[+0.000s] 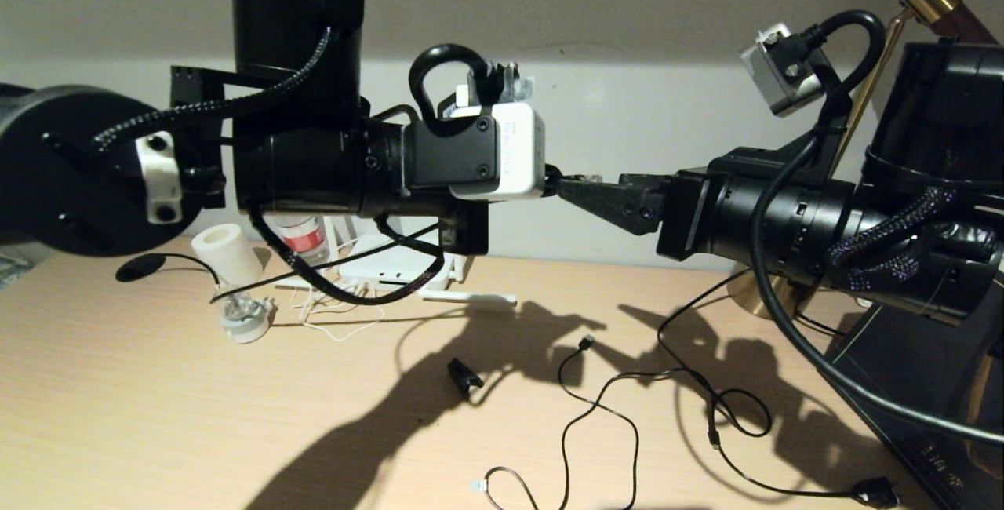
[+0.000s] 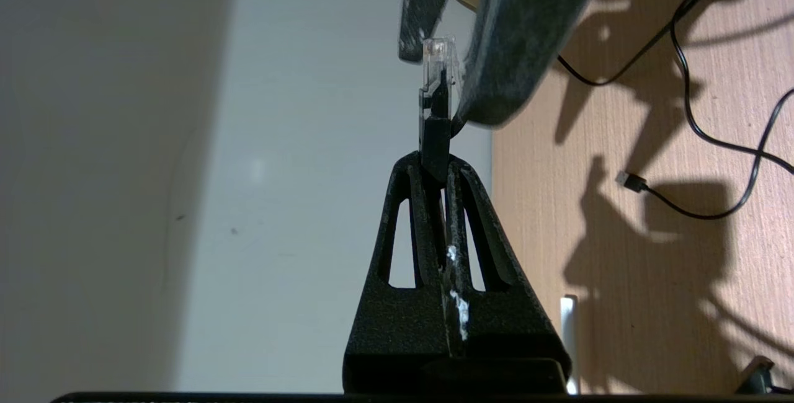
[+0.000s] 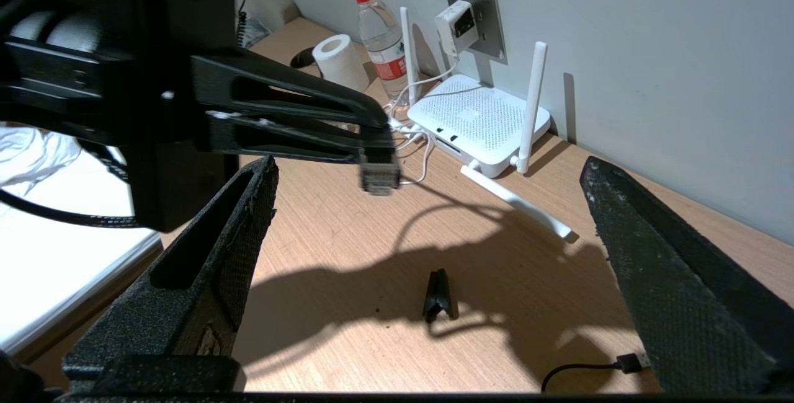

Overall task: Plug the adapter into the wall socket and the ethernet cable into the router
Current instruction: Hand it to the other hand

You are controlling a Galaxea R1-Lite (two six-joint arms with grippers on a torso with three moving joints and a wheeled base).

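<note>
Left gripper, raised above the wooden desk, pinches the ethernet cable just behind its clear connector. Right gripper faces it, fingers spread wide and grasping nothing, the connector between its fingertips. Behind, the white adapter sits in the grey wall socket, its cord running down to the router. Beside the router stands a water bottle whose red label is illegible.
</note>
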